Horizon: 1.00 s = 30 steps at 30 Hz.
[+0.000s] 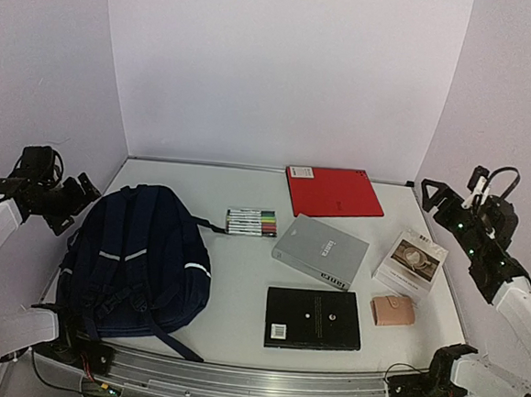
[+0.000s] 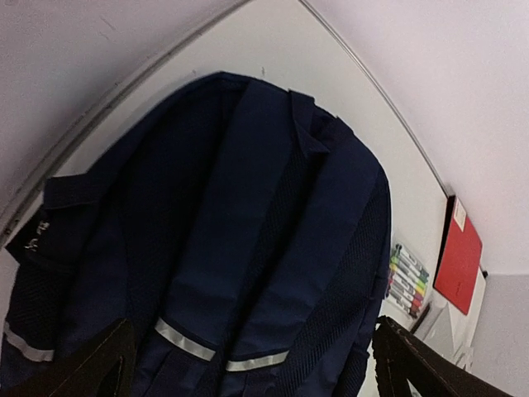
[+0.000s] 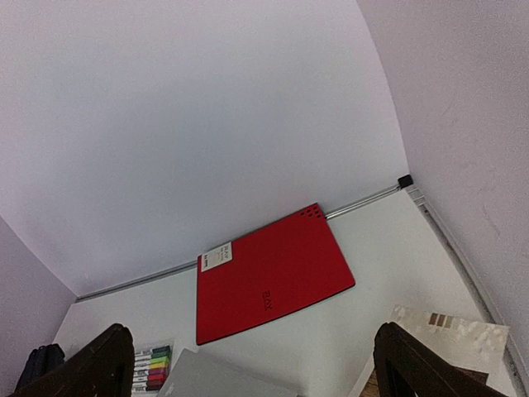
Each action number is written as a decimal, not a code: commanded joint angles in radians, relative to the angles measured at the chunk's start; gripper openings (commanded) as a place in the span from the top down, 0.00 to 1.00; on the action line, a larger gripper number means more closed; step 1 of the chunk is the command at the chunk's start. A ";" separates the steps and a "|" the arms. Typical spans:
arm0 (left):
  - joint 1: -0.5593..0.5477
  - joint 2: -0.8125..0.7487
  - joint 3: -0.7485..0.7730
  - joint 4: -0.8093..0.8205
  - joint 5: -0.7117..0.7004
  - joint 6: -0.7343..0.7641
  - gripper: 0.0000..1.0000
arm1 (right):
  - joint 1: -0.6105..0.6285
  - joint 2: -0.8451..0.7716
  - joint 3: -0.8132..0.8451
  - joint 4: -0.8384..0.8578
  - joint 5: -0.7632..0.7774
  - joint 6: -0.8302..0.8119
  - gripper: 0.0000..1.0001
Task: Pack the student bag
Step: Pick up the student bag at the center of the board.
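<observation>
The backpack (image 1: 141,262) lay lengthwise just below the spread, empty left gripper (image 1: 77,197); the right gripper (image 1: 436,198), equally spread, sat far off.

Pale lilac walls (image 1: 285,71) are enclosing a white table (image 1: 239,298) on three sides. Soft, even light is falling. A metal rail (image 1: 251,379) is edging the near side.

White table (image 1: 240,284), student bag (image 1: 137,257), marker pack (image 1: 252,222), red folder (image 1: 334,192), grey book (image 1: 321,251), black notebook (image 1: 313,319), box (image 1: 411,261), pink wallet (image 1: 393,311)
</observation>
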 commanded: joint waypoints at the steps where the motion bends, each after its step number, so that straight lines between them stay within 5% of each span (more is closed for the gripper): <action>1: -0.151 0.048 -0.014 0.098 -0.005 -0.017 0.00 | 0.125 0.126 0.058 -0.043 -0.094 0.036 0.02; 14: -0.414 0.234 -0.050 0.235 -0.081 -0.103 0.00 | 0.660 0.561 0.158 0.202 -0.110 0.265 0.05; 23: -0.419 0.229 -0.103 0.323 -0.048 -0.159 0.00 | 0.940 0.976 0.394 0.389 -0.191 0.343 0.02; 30: -0.420 0.258 -0.088 0.324 -0.001 -0.147 0.00 | 1.014 1.228 0.562 0.446 -0.244 0.399 0.02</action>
